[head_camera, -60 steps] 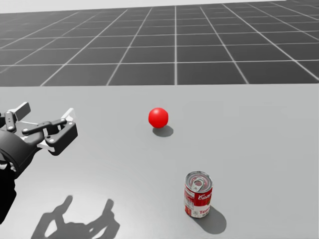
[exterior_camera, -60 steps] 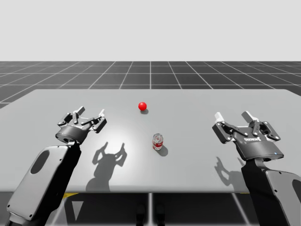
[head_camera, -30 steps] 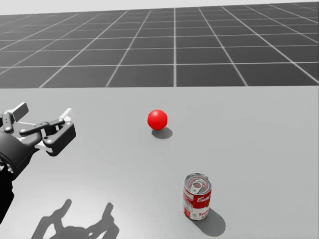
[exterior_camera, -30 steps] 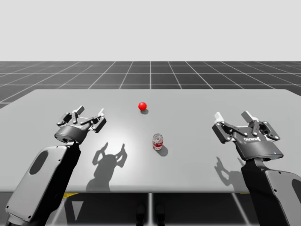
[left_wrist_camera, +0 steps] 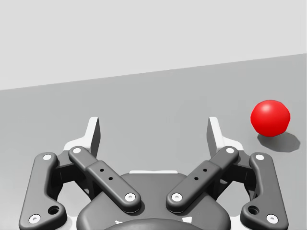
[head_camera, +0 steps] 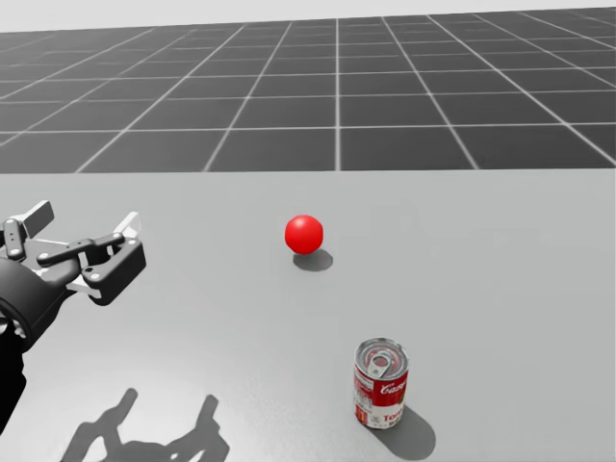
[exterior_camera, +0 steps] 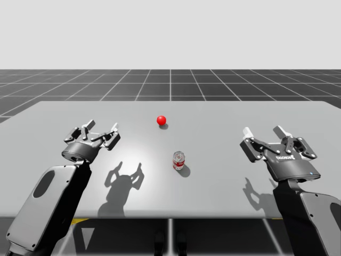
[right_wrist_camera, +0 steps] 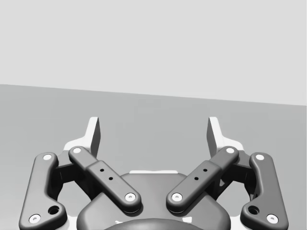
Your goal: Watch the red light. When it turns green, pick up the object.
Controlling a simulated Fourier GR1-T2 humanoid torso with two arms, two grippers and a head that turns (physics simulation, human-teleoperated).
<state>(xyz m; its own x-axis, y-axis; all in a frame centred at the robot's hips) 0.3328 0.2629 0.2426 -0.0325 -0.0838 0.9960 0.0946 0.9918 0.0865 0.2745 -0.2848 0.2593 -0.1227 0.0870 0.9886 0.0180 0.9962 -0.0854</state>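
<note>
Forearms [exterior_camera: 50, 202] wear smooth grey shells; left gripper [exterior_camera: 102, 127] and right gripper [exterior_camera: 262, 130] are dark grey linkages with silver screws; fingers [left_wrist_camera: 94, 136] white-backed; white lettering on the right gripper's housing.

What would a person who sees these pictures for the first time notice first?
The bright red light, a small ball, sits on the grey table toward its far side. A red and white can stands upright nearer to me, between my left gripper and my right gripper, both open and empty.
</note>
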